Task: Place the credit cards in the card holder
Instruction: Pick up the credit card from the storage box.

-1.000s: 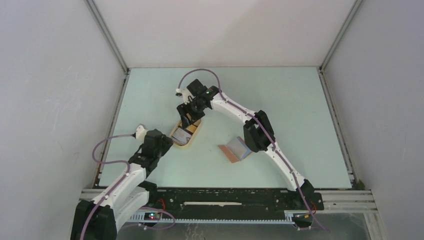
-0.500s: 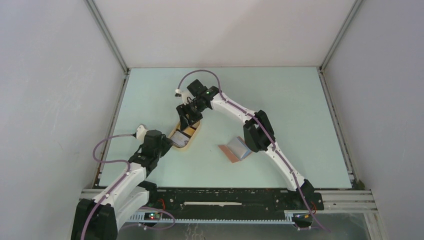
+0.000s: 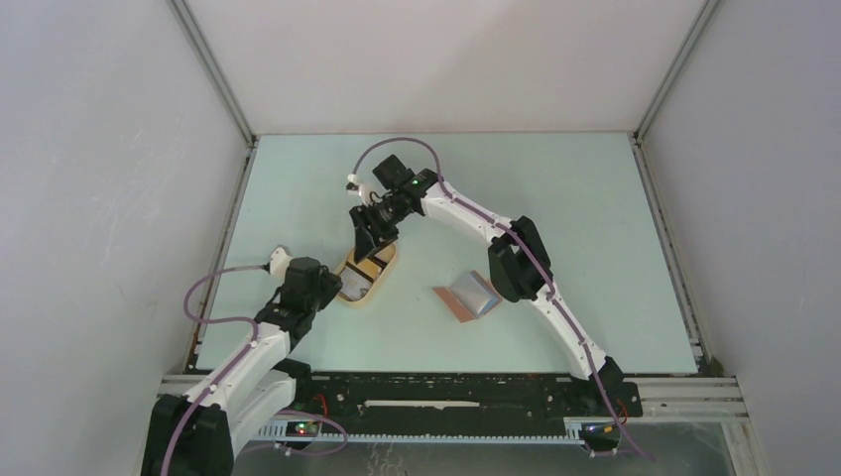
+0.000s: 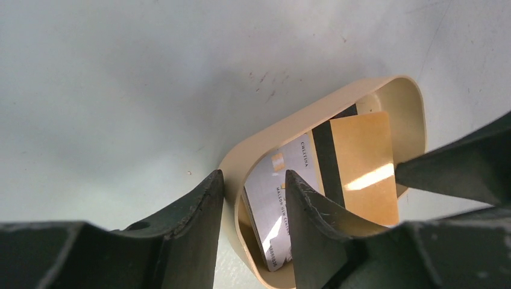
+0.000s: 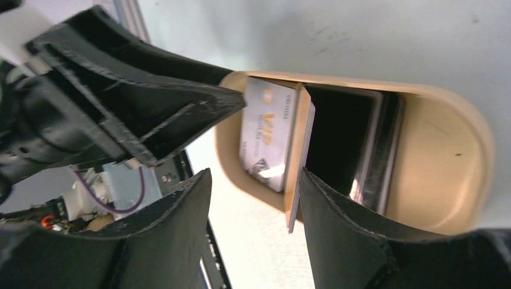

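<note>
On table [image 3: 595,248], tray [image 4: 289,123] sits left of centre. Holder [image 3: 466,297] lies open, well apart to its right. My left claw [image 4: 254,177] is about half open and straddles the tray's near wall: outer finger against it, inner finger clear, nothing held. My right claw [image 5: 254,174] is wide open over the tray, not gripping yet. Cards [image 4: 280,198] are all in the tray. Gold card [image 5: 299,156] is tipped on edge between my right fingers, touching one. My read: cards are light, stiff, thin and slick, so flat ones are hard to lift. Pinch the gold card's raised edge, pads on both faces. Tray looks light and may slide.
</note>
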`<state>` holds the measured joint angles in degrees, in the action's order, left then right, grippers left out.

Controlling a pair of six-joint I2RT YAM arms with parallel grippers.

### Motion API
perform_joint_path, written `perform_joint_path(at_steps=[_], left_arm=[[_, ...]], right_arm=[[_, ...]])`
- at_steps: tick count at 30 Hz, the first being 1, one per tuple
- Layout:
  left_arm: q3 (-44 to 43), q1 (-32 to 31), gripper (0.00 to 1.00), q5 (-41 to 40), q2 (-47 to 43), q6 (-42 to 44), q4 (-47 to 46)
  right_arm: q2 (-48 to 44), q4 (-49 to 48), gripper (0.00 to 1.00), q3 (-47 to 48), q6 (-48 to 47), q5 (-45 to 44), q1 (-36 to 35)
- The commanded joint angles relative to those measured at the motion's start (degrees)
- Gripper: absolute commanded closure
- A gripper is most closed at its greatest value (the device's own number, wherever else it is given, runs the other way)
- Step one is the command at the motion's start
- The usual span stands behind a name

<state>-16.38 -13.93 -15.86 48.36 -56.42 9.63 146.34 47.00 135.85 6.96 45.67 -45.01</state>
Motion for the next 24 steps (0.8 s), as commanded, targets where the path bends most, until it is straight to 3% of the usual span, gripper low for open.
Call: perform_joint_path(at_steps=[1,12,17,24], left_arm=[[-2.3,0.4,0.54,0.5,-0.5,1.1,-2.1],[-1.5,0.5,0.54,0.8,-1.5,1.1,-3.0],[-1.4,0.6,0.54,1.2,-1.4,1.4,-3.5],[-1.4,0.5,0.55,1.4,-1.3,1.5,-3.8]], right_arm=[[-5.1,-1.7,0.37,-1.1,3.2,5.1,-0.9],[-3.3,0.2,0.42,0.2,1.7,-3.1,-0.4],[-2.3,1.9,0.35,4.0,-3.3,-14.1,-0.3],[0.9,3.1,0.27,7.2,-10.4,-20.6,-1.7]])
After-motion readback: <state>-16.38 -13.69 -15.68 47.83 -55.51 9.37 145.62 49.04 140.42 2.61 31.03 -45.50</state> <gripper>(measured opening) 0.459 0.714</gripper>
